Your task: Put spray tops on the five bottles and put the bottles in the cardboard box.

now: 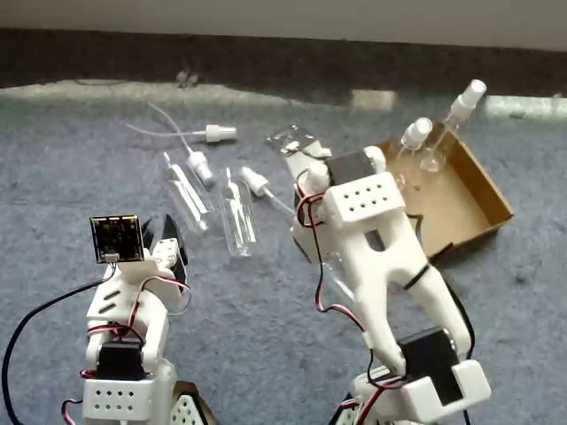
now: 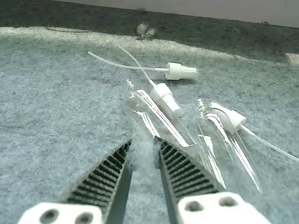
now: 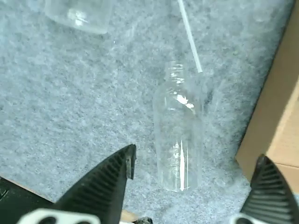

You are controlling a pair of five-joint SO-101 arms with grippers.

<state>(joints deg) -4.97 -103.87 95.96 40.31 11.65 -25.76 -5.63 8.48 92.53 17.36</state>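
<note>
Two clear uncapped bottles lie on the grey carpet, with three loose white spray tops around their necks. My left gripper sits just short of them, slightly open and holding nothing; up close, its fingertips are near the base of one bottle. My right gripper is wide open above a third clear bottle, which lies between its jaws beside the cardboard box. Two bottles with spray tops stand in the box.
A spray top's thin tube points at the third bottle's neck. The box's wall is close to one right finger. A dark strip runs along the carpet's far edge. Open carpet lies on the left.
</note>
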